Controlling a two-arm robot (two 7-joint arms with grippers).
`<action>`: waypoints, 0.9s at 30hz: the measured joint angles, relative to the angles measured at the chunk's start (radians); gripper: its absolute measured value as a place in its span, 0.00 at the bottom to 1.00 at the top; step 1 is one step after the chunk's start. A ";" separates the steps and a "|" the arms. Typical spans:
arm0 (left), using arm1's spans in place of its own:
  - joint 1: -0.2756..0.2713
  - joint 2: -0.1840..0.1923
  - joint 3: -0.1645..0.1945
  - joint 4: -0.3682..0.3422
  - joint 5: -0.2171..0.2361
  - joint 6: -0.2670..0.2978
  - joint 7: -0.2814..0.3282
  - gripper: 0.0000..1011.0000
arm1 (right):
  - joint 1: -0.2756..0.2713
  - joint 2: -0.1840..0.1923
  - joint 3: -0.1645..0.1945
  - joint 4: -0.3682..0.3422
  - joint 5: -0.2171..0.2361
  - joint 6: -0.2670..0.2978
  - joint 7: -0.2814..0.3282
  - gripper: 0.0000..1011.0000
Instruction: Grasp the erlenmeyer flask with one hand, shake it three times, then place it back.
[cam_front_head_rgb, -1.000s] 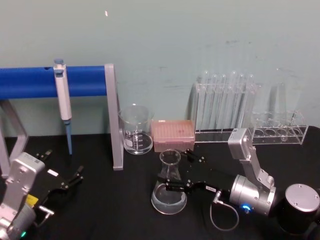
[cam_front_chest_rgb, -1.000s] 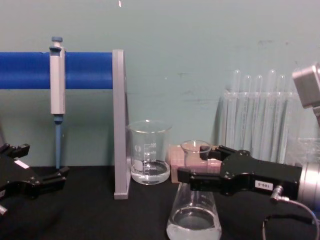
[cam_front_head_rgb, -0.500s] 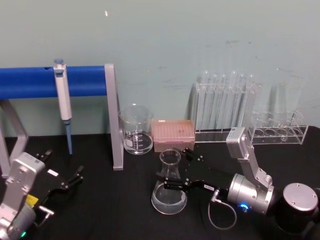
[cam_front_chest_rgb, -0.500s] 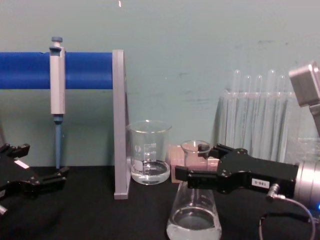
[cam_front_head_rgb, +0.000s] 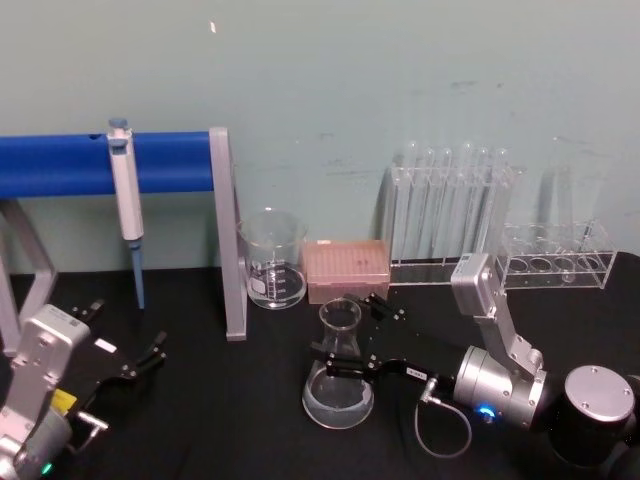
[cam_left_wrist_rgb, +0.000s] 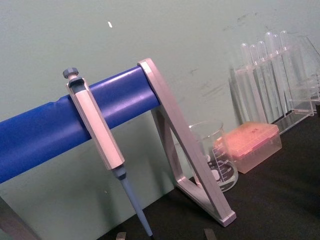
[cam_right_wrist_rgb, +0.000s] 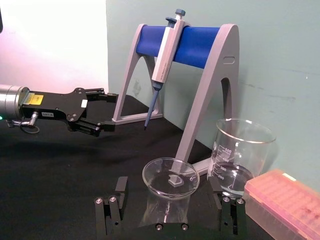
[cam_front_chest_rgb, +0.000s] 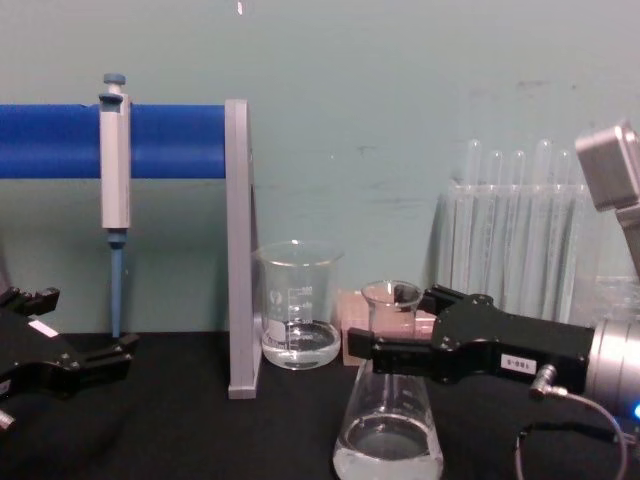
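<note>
The erlenmeyer flask (cam_front_head_rgb: 338, 385) (cam_front_chest_rgb: 388, 430) stands upright on the black table near the front centre, with some clear liquid in its base. My right gripper (cam_front_head_rgb: 345, 330) (cam_front_chest_rgb: 385, 325) reaches in from the right, level with the flask's neck. In the right wrist view it (cam_right_wrist_rgb: 170, 205) is open, one finger on each side of the flask (cam_right_wrist_rgb: 170, 177) with a gap on both sides. At the front left of the table my left gripper (cam_front_head_rgb: 130, 335) (cam_front_chest_rgb: 85, 325) (cam_right_wrist_rgb: 111, 111) rests open, holding nothing.
A glass beaker (cam_front_head_rgb: 272, 265) and a pink tip box (cam_front_head_rgb: 346, 268) stand just behind the flask. Left of them rises a grey stand leg (cam_front_head_rgb: 228, 250) under a blue bar that carries a pipette (cam_front_head_rgb: 124, 190). Test tube racks (cam_front_head_rgb: 450, 215) (cam_front_head_rgb: 555, 260) line the back right.
My right arm has barely moved, its open fingers still around the flask's neck. The flask and the left arm have stayed still.
</note>
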 joint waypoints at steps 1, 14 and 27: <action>0.000 0.000 0.000 0.000 0.000 0.000 0.000 0.99 | 0.000 0.000 0.000 0.000 0.000 0.000 0.000 0.99; 0.000 0.000 0.000 0.000 0.000 0.000 0.000 0.99 | 0.000 0.001 0.000 -0.001 0.001 0.001 0.000 0.99; 0.000 0.000 0.000 0.000 0.000 0.000 0.000 0.99 | -0.001 0.001 0.000 -0.001 0.001 0.002 0.000 0.88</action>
